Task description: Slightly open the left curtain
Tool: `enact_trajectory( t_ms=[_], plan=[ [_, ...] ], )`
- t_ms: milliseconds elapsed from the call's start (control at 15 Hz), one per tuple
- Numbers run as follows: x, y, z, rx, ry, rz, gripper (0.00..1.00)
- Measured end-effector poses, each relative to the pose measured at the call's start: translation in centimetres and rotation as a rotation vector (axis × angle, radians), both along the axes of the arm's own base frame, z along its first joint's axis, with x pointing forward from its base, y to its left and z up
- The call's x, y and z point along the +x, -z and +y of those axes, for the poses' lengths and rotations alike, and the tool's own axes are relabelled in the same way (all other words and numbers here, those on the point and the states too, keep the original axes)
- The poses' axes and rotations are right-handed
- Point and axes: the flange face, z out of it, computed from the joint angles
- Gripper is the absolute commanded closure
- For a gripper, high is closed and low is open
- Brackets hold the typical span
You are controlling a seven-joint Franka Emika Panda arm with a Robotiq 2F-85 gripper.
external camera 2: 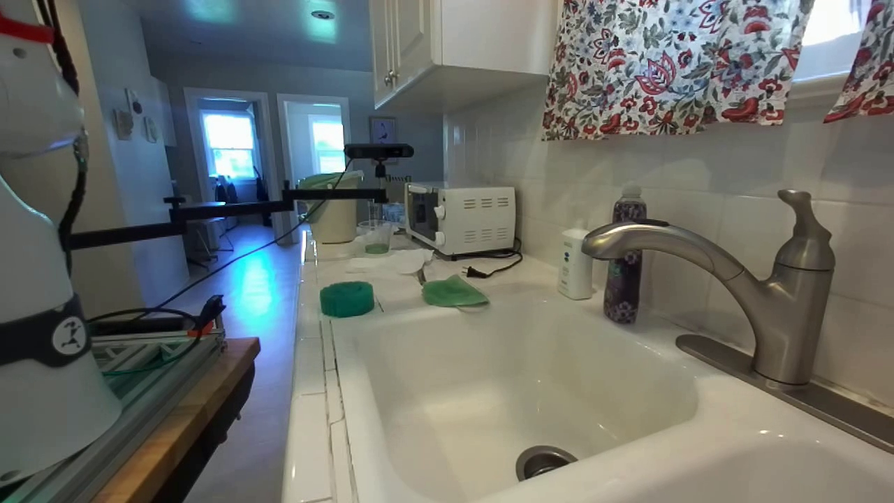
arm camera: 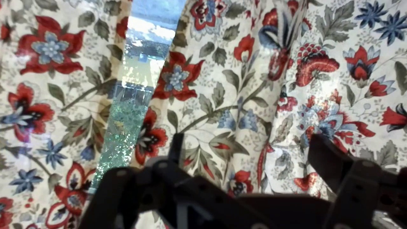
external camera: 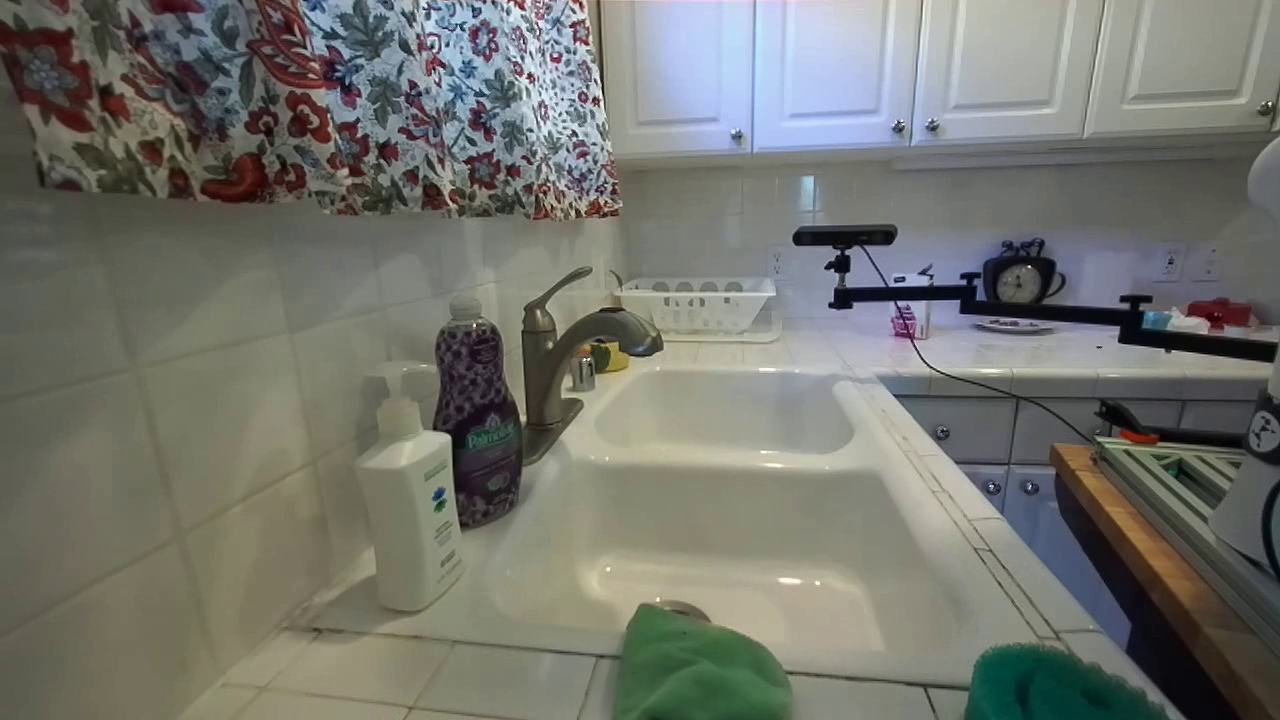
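The left curtain (external camera 2: 670, 77) is a wide, short panel with red, pink and blue-green flowers on white. It hangs above the tiled wall and also shows in an exterior view (external camera: 180, 100). In the wrist view the left curtain (arm camera: 51, 82) fills the left side, left of a slanted gap (arm camera: 136, 89) with daylight outside. Floral fabric (arm camera: 222, 105) of the same print hangs right of this gap. My gripper (arm camera: 248, 138) is open in front of that fabric, its fingers wide apart. I cannot tell whether they touch it. The exterior views do not show the gripper.
A narrower floral strip (external camera 2: 866, 77) hangs beyond the gap. Below stand the faucet (external camera 2: 796, 307), a purple soap bottle (external camera: 480, 430) and a white pump bottle (external camera: 410, 510) beside the double sink (external camera: 740, 520). White cabinets (external camera: 830, 70) and a camera on a black bar (external camera: 845, 236) are also there.
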Motion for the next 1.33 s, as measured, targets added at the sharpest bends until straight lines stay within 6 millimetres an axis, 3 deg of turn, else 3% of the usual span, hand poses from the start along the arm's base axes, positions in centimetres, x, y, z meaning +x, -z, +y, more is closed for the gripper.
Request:
enact_trajectory(
  t_ms=[200, 333, 467, 533, 800, 1333],
  plan=[
    [0.9, -0.6, 0.1, 0.0, -0.002, -0.027, 0.51],
    [1.4, -0.9, 0.2, -0.001, -0.005, -0.039, 0.55],
    [1.8, -1.1, 0.3, 0.001, -0.007, -0.049, 0.67],
    [1.9, -1.2, 0.3, 0.002, -0.008, -0.053, 0.65],
    [2.5, -1.3, 0.2, 0.008, -0.01, -0.063, 0.74],
    [2.5, -1.6, 2.3, 0.013, -0.05, -0.07, 0.7]
  ],
)
